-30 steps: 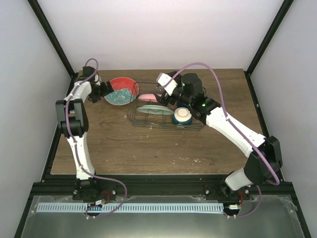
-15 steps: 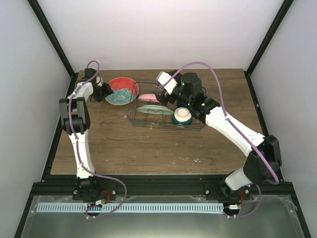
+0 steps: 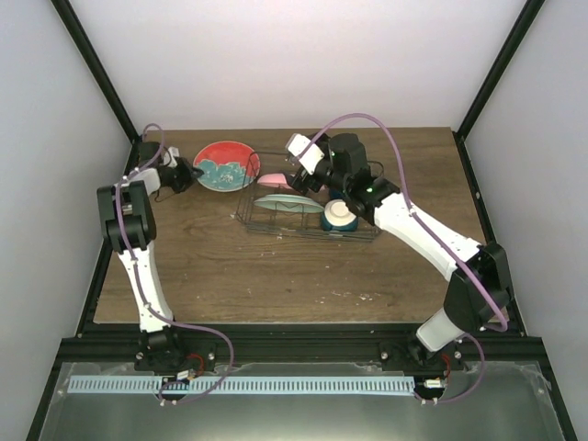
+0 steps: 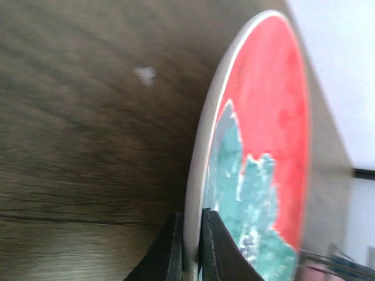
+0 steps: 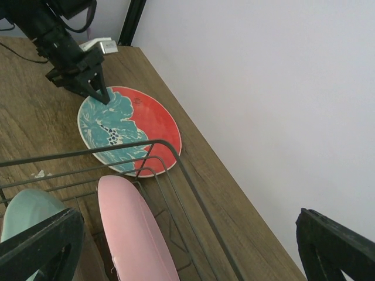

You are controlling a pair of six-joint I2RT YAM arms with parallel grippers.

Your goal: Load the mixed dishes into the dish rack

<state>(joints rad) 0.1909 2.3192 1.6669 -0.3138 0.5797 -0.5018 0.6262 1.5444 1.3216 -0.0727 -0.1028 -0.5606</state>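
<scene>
The teal-and-red plate (image 3: 227, 165) lies on the table left of the dish rack (image 3: 246, 209). My left gripper (image 3: 186, 173) is shut on its left rim, and in the left wrist view the black fingers (image 4: 214, 246) pinch the pale edge of the plate (image 4: 263, 129). The right wrist view shows the same grip (image 5: 98, 91) on the plate (image 5: 132, 126). A pink plate (image 3: 273, 180) and a mint-green plate (image 3: 280, 203) stand in the rack, with a cream bowl (image 3: 338, 216) at its right end. My right gripper (image 5: 187, 252) hangs open above the rack's far side.
The rack's wire rim (image 5: 176, 157) runs close to the plate's right edge. The white back wall (image 5: 263, 88) rises just behind the table edge. Black frame posts stand at the rear corners. Bare wood (image 3: 276, 266) stretches in front of the rack.
My left gripper has closed from open onto the plate's left rim, and the left arm's elbow has swung left. The right arm has shifted slightly left and stays open.
</scene>
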